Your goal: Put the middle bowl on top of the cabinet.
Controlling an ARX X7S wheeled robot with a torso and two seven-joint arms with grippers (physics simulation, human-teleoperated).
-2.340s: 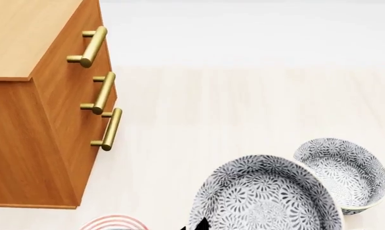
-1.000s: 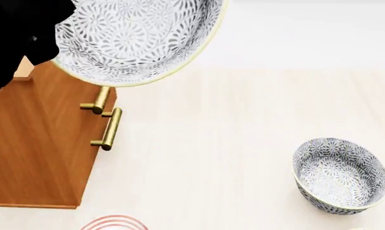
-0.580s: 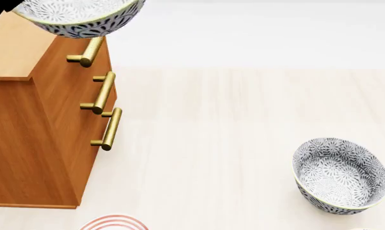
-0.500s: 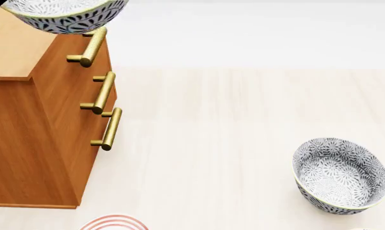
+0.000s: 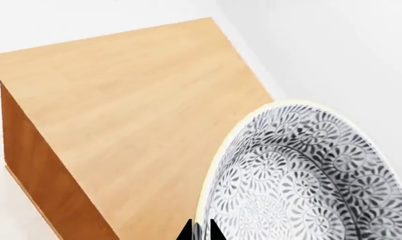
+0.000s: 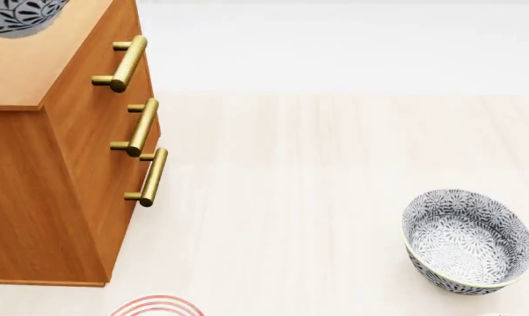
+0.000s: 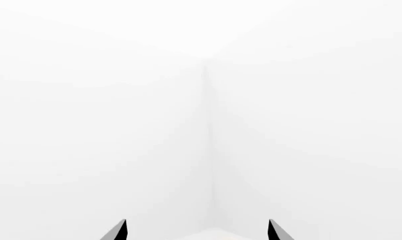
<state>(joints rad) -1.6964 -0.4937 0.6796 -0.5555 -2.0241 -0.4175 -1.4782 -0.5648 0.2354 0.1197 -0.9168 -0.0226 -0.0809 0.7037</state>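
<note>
The step in hand appears to be the placing: the middle bowl [image 5: 308, 180] is over the lighter wood top of the cabinet [image 5: 127, 115], carried by the left hand [image 5: 198, 232], whose dark fingertips are pinched close together at the bowl's pale rim in the left wrist view, so it looks clamped on that rim. In the head view only a sliver of the middle bowl [image 6: 19, 16] shows, over the cabinet's top [image 6: 36, 72] near its back edge and cut off by the frame. Whether the bowl's base already touches the top or hangs just above it cannot be told from either view, since the underside is hidden. The next move probably calls for lowering the bowl until it sits flat on the top, well inside the edges, then letting go of the rim and lifting clear without dragging the bowl sideways. The right hand [image 7: 197, 231] faces a blank white corner of walls; only its two dark fingertips show, standing wide apart with nothing between them. On the pale bench, another bowl [image 6: 466, 240] of the same pattern stands near the right edge, well apart from the cabinet, and a red-ringed object [image 6: 154, 307] is cut off at the near edge, too little of it showing to name.
</note>
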